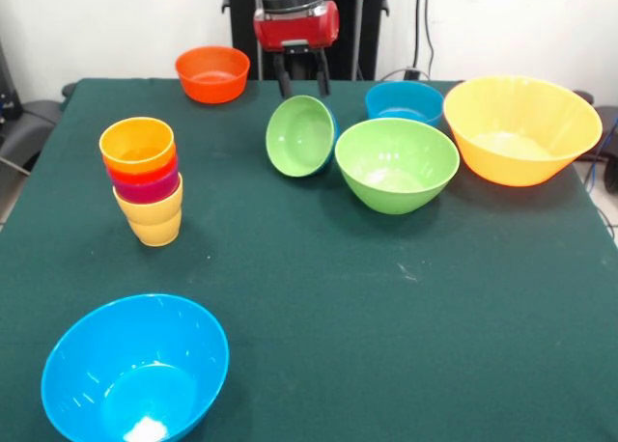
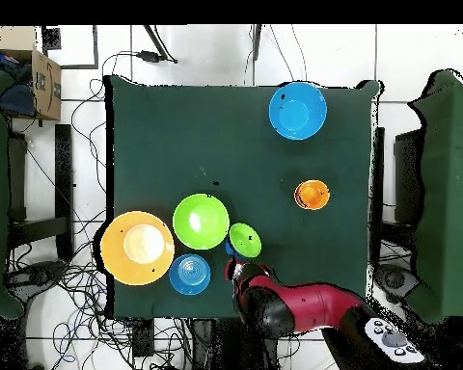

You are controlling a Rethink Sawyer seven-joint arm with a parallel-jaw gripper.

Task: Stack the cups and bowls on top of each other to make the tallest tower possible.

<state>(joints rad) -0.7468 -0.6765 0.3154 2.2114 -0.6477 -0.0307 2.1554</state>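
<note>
So the gripper (image 1: 299, 81) is open above the small green plastic bowl (image 1: 301, 135) — it rests tilted on its side. The red-and-black arm (image 1: 295, 17) drops near-vertical. The tower of nested plastic cups (image 1: 145, 179) stands well apart, orange-yellow cup on top.

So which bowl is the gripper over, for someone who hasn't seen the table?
Start at the big yellow bowl at the table's far corner and pass the large green bowl beside it. Next comes the small green bowl, right under the gripper. Unlike every other bowl, it is tipped on its side, opening facing the camera.
</note>
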